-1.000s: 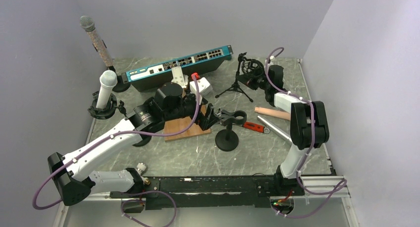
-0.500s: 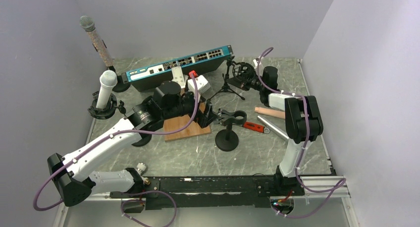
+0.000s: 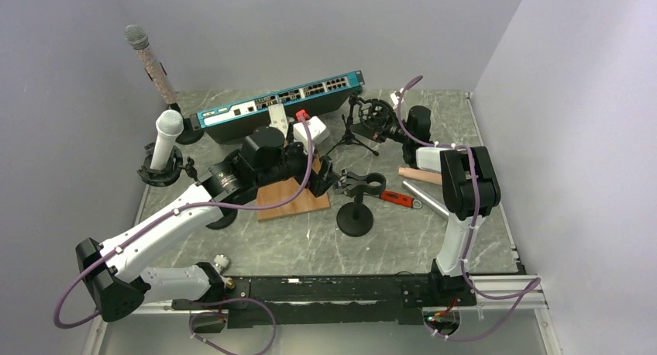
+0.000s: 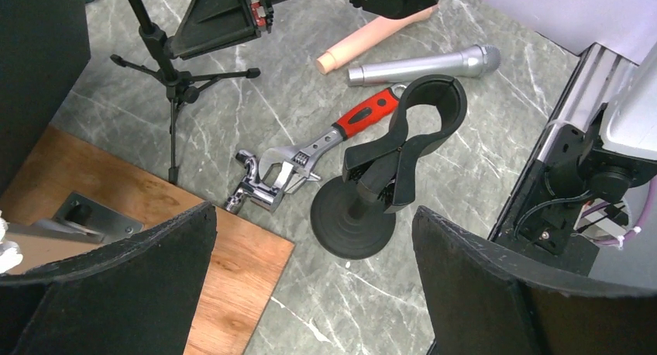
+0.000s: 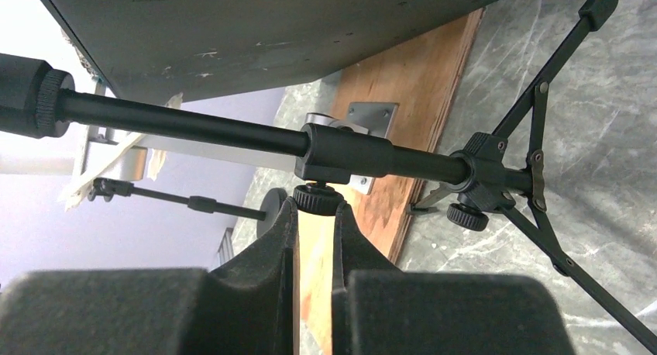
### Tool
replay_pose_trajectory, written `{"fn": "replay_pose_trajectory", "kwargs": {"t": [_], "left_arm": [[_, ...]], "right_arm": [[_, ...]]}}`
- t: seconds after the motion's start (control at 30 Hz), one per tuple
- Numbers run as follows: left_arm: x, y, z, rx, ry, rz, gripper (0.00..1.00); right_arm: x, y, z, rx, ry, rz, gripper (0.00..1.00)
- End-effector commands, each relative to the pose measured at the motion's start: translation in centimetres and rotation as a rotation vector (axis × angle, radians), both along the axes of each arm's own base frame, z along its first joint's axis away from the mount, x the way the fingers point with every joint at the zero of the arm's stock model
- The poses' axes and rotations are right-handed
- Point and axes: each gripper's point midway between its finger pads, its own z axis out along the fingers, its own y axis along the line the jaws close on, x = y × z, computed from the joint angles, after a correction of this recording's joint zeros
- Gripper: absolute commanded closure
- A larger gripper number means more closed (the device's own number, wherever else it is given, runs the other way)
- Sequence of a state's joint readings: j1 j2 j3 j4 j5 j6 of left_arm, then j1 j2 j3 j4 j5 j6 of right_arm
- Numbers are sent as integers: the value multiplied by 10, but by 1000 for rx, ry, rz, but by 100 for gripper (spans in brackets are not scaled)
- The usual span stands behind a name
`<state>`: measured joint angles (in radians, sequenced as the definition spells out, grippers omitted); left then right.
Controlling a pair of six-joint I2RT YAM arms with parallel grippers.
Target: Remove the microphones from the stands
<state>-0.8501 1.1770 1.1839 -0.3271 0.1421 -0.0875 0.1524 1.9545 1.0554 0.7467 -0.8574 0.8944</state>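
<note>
A white microphone [image 3: 165, 136] stands upright in a black ring stand [image 3: 160, 172] at the left. A glittery microphone [image 3: 147, 54] sits on a tall stand at the back left. A silver microphone [image 3: 428, 201] lies loose on the table and also shows in the left wrist view [image 4: 422, 63]. An empty clamp stand [image 3: 357, 205] stands mid-table, in the left wrist view [image 4: 387, 165] too. My left gripper [image 3: 325, 180] is open and empty just left of that clamp [image 4: 314, 239]. My right gripper [image 3: 385, 122] is shut on the knob [image 5: 318, 198] of a small tripod stand [image 3: 358, 126].
A blue network switch [image 3: 279, 103] lies at the back. A wooden board [image 3: 290, 201] with a metal bracket lies under my left arm. A red-handled wrench [image 4: 310, 149] and a peach cylinder [image 4: 364, 41] lie near the clamp stand. Walls close in on the left, back and right.
My right gripper has swung left, carrying the tripod stand with it toward the network switch. My left gripper has barely moved beside the clamp stand.
</note>
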Motion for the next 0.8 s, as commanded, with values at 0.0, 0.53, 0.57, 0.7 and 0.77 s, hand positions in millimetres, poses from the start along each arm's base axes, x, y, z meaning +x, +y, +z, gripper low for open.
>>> {"fn": "replay_pose_trajectory", "kwargs": {"t": [0.0, 0.53, 0.57, 0.7, 0.77], "left_arm": [[10, 4, 7, 3, -47, 35, 1], [-2, 4, 26, -54, -48, -2, 1], [-3, 4, 27, -60, -48, -5, 1], [-6, 3, 30, -75, -44, -16, 1], [-7, 2, 30, -83, -39, -25, 1]], "right_arm": [[-58, 41, -52, -11, 225, 209, 84], [-37, 27, -8, 209, 209, -62, 38], [-35, 24, -6, 224, 202, -89, 38], [-19, 12, -4, 268, 191, -221, 34], [-11, 11, 0, 300, 182, -244, 34]]}}
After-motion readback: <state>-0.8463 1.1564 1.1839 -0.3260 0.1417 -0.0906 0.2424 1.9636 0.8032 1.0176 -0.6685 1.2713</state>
